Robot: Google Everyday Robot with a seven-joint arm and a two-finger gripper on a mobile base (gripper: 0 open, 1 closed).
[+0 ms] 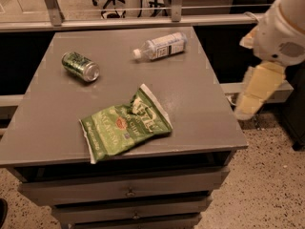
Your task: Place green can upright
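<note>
— Over on the far left of the table [205, 109], what was that lying there?

— That was the green can [80, 66]. It lay on its side, not upright, with one silver end turned toward the front right and its dark patterned label facing up. It rested on the bare grey top, toward the back left.

— And the rest of the top?

— A clear plastic bottle [161, 46] lay on its side near the back edge, a little right of the middle, with its cap pointing left. It was well apart from the can. A green chip bag [125, 124] lay flat and crumpled toward the front, its lower left corner reaching the front edge. It touched neither the can nor the bottle.

— Where was the robot?

— Off to the right. Its white arm [283, 27] came in from the upper right, and the pale yellow gripper [245, 109] hung downward just beside the table's right edge, over the speckled floor [267, 190] and well apart from the can. It was spread wide open.

— Anything under the table?

— Drawers [128, 190], stacked below the top, each with a small knob in the middle. A grey rail [119, 23] ran along behind the table's back edge
</note>
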